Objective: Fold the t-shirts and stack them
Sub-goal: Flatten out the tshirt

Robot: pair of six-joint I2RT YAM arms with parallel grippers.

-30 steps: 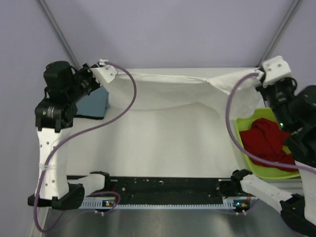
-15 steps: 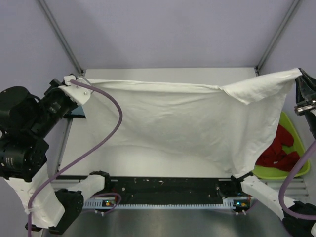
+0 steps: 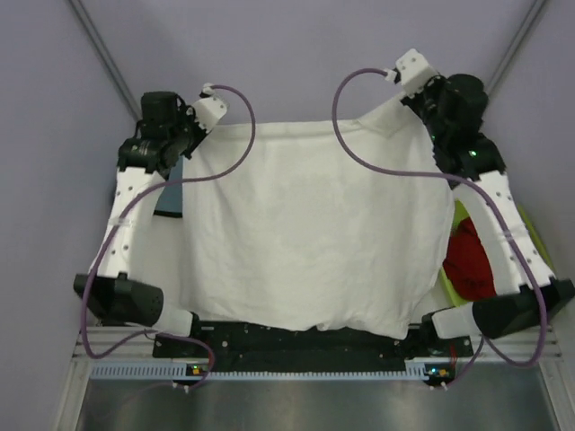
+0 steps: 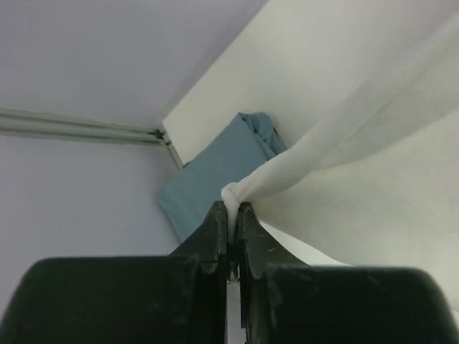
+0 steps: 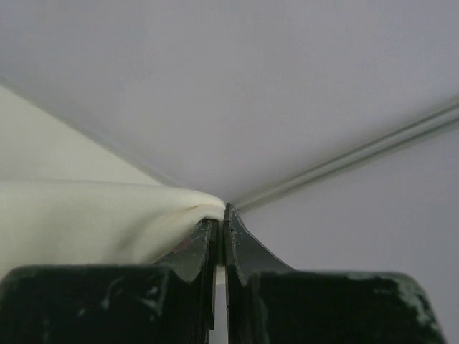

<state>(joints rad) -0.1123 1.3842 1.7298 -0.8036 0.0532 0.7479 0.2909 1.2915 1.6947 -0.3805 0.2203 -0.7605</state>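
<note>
Room: white table, lilac walls.
Shirt: white shirt held up over it.
Grippers: your left gripper and right gripper each clamp one far corner.

Table is a plain cream-white top. Pretty much all of it is hidden beneath 1 big white t-shirt, held up in the air and spread out from the 2 grippers back toward their bases, with the hem reaching the black rail down by the mounts. Just past the left gripper fingertips, a bit to their left, a folded blue-grey t-shirt lies flat, with the white one held up over its inner edge. Well back from the right gripper, under that arm, sits a lime-green bin, half hidden by the shirt.
</note>
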